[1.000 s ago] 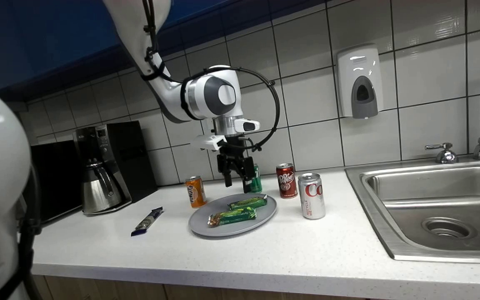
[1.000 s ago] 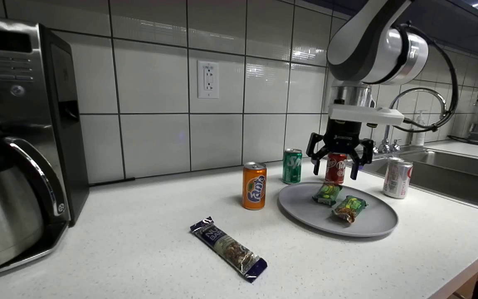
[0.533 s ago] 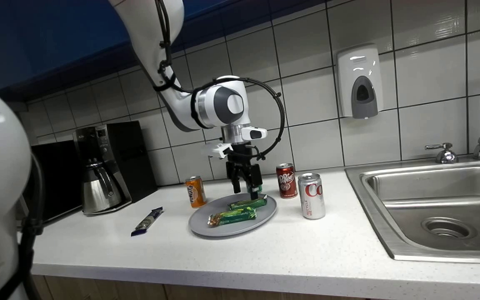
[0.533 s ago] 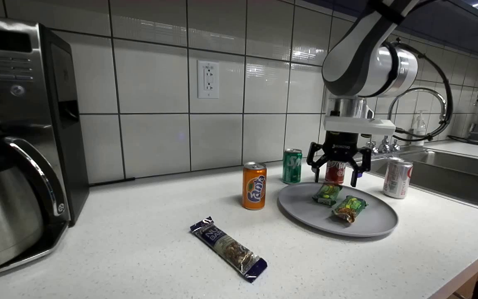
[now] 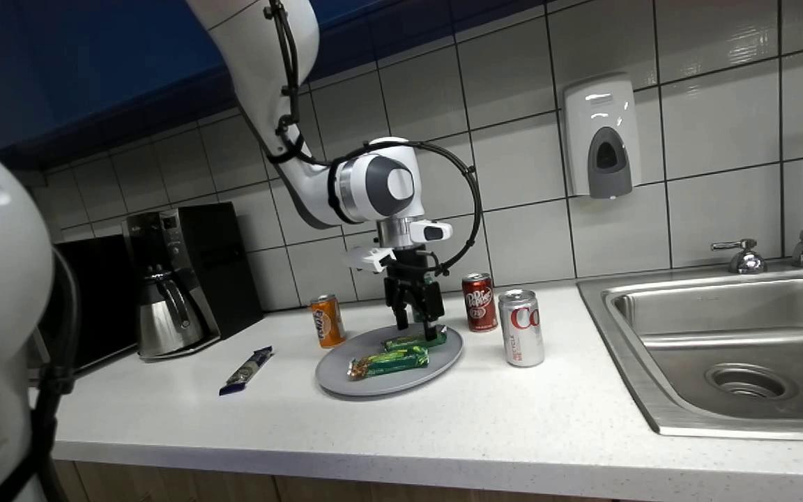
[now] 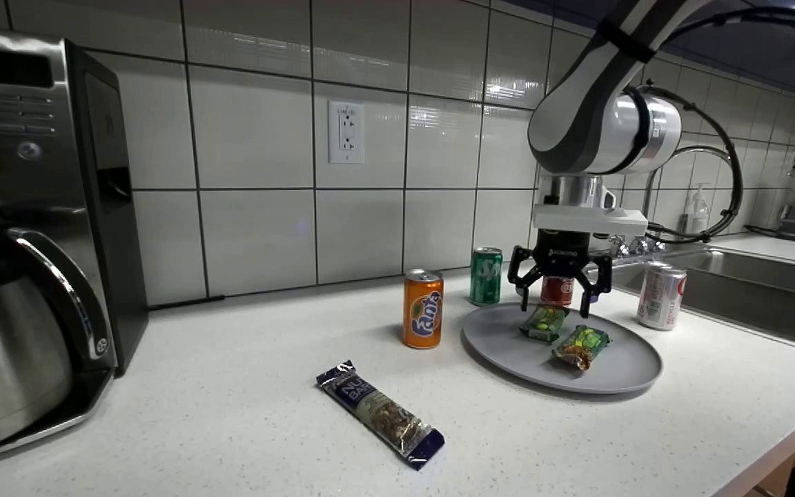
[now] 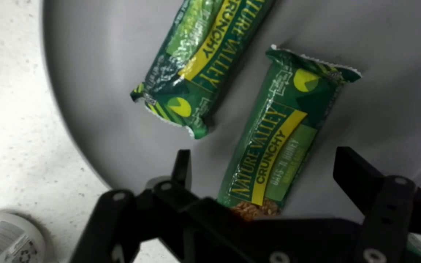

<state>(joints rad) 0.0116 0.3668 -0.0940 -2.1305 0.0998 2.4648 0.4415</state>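
Note:
My gripper [image 7: 263,156] hangs low over a grey plate [image 7: 86,76], open with nothing held. Below and between its fingers in the wrist view lies a green granola bar [image 7: 276,135], its brown-printed end partly covered by the gripper body. A second green granola bar [image 7: 203,58] lies beside it, outside the jaws. Both exterior views show the gripper [image 5: 416,330] above the wall-side bar [image 6: 544,324], with the room-side bar [image 6: 582,347] close by on the plate [image 6: 494,348]. The fingertips look slightly higher than the bar; whether they touch the plate I cannot tell.
Around the plate stand an orange can [image 6: 423,308], a green can [image 6: 486,276], a dark red can [image 5: 479,302] and a silver can [image 5: 521,328]. A nut bar [image 6: 380,413] lies nearer the coffee maker [image 5: 196,272]. A sink [image 5: 628,362] is beyond the silver can.
The gripper has come down from above the plate to just over the wall-side bar, shifting a little sideways. Its jaws have stayed open. Bars, plate and cans have kept their places.

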